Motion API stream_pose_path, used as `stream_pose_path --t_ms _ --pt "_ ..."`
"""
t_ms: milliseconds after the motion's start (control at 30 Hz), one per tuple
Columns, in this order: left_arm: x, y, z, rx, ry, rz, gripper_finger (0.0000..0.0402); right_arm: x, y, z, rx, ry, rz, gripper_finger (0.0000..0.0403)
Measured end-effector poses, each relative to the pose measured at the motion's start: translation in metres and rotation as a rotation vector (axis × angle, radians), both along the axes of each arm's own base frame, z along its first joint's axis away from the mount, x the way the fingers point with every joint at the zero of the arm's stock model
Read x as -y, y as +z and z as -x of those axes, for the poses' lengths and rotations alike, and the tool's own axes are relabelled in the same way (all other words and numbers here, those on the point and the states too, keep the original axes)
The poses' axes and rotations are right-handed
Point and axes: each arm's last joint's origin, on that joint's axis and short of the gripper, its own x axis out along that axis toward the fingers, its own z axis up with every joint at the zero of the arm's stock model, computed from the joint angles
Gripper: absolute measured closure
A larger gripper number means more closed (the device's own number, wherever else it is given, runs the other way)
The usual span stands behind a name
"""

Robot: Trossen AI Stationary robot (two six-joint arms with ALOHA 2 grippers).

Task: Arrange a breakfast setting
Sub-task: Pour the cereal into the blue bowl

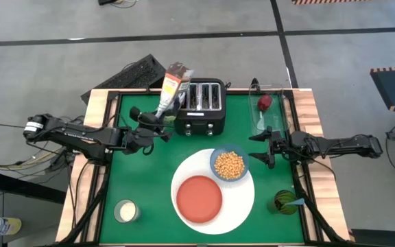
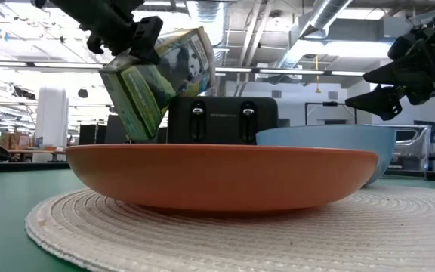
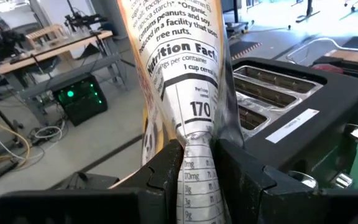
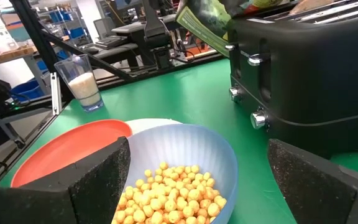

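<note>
My left gripper [image 1: 162,118] is shut on a cereal bag [image 1: 173,86] beside a black toaster [image 1: 201,106]. The blue bowl [image 1: 230,165] of yellow cereal [image 4: 163,193] sits on the far right rim of the large round white woven placemat. The red-orange plate [image 1: 199,199] lies on the white placemat's middle. My right gripper [image 1: 260,146] is open and empty just right of the bowl. The dark red piece [image 1: 264,103] lies in a clear container at the far right. A blue handle [image 1: 296,203] sticks out of a dark green cup. No bagel shows. My left gripper pinches the cereal bag between its two fingers on the printed nutrition panel [image 3: 199,146], near the bag's lower end; the bag wall is dented in there. The fingers come from the table's left side. The bag [image 2: 161,79] is lifted clear of the table and tilted.
The toaster stands at the far middle, close to the held bag. A glass of milk [image 1: 125,210] stands at the near left. The dark green cup [image 1: 283,203] stands at the near right. A computer case lies beyond the table's far left corner.
</note>
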Motion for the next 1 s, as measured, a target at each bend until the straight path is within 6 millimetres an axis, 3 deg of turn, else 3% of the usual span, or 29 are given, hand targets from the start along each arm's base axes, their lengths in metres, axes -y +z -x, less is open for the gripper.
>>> stream_pose_path --t_ms 367,600,1000 --pt "0.006 -0.028 0.013 -0.016 0.059 -0.024 0.0317 0.0 0.0 0.0 -0.001 0.0 0.0 0.0007" --pt "0.009 -0.06 0.032 0.008 0.076 0.03 0.0317 0.0 0.0 0.0 0.0 0.0 0.0 0.0007" --pt "0.008 -0.087 0.046 0.134 0.136 0.057 0.0317 0.0 0.0 0.0 0.0 0.0 0.0 0.0007"
